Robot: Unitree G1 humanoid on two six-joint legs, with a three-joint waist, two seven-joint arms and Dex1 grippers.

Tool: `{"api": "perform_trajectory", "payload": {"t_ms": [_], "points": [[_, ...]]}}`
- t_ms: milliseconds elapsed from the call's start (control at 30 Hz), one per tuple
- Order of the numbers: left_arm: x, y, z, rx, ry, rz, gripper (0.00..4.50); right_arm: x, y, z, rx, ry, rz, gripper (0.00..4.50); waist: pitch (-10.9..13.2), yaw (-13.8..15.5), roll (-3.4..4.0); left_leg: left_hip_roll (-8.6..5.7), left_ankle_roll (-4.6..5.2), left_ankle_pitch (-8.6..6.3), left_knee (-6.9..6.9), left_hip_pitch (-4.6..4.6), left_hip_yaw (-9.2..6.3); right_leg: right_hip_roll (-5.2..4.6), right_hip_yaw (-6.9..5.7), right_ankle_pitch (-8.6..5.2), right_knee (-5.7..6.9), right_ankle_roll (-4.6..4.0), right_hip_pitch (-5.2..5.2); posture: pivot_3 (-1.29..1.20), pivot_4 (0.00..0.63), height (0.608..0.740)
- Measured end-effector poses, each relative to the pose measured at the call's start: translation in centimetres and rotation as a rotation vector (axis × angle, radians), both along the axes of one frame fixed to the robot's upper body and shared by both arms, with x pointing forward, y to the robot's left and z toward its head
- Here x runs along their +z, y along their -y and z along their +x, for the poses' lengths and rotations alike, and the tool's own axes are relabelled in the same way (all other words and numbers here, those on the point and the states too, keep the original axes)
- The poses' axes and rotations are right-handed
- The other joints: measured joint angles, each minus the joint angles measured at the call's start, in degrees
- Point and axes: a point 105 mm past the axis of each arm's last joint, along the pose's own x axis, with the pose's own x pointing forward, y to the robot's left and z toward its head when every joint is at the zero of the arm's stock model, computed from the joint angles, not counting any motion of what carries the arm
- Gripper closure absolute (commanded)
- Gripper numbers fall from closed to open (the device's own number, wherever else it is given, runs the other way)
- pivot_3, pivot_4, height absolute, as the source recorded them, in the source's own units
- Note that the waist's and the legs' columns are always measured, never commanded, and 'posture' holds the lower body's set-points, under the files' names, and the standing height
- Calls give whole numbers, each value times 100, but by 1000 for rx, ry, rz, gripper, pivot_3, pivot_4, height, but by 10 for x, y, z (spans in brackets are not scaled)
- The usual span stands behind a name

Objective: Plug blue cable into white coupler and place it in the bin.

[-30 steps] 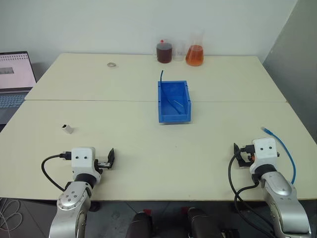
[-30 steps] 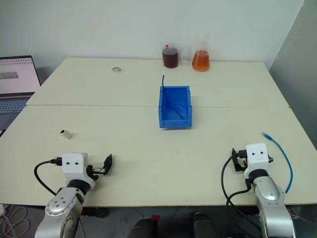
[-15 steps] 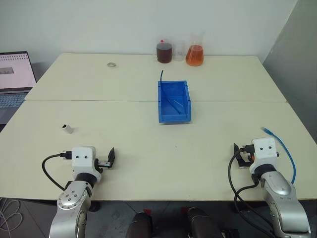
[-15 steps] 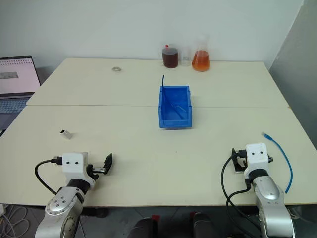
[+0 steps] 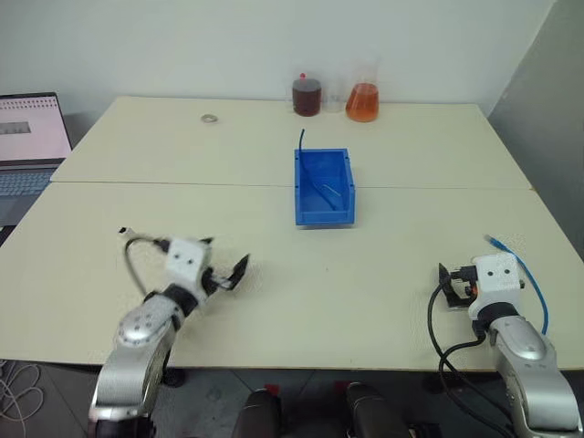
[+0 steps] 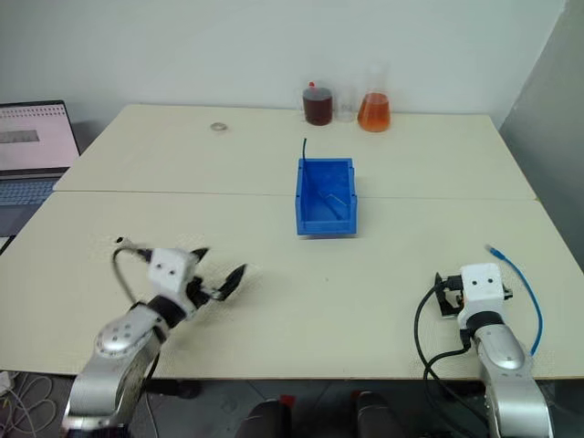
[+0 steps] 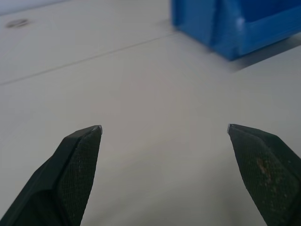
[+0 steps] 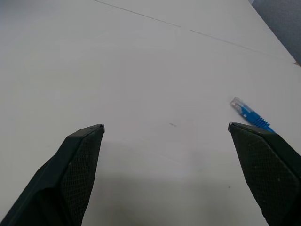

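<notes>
Nearest you, both grippers stand wide open and hold nothing: the left gripper [image 5: 230,275] well in front of the blue open-top plastic bin [image 5: 323,186], the right gripper [image 5: 447,290] off to the bin's right. Your thin light-blue cable [image 5: 531,279] with its clear plug lies just beside the right gripper.

Blue bin [image 5: 323,185], light-blue cable [image 5: 528,274]

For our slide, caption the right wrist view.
Open right end effector above the bare table, the blue cable plug lying just ahead.
</notes>
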Motion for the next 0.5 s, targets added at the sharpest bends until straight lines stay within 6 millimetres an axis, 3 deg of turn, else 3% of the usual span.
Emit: {"api": "perform_trajectory", "payload": {"t_ms": [133,233,367,500], "points": [[31,56,11,-391,21,65,0,14,18,10,63,-14,-38,4,-1,-12,1,-4,1,0,3,-1,4,0,2,9,-7,-1,5,0,150,740],[45,96,7,-652,28,89,0,20,50,18,97,-82,-76,4,-2,-12,4,-8,3,0,1,-2,8,-1,6,18,-22,-12,10,0,150,740],[38,133,3,-821,7,63,0,22,81,21,132,-172,-41,4,-3,-36,7,-5,8,-3,-4,-7,10,1,7,20,-32,-16,8,0,150,740],[33,170,3,-912,27,59,0,38,107,33,165,-206,4,4,-3,-30,9,-9,9,-3,-2,-8,10,-1,10,21,-34,-14,8,0,150,740]]}}
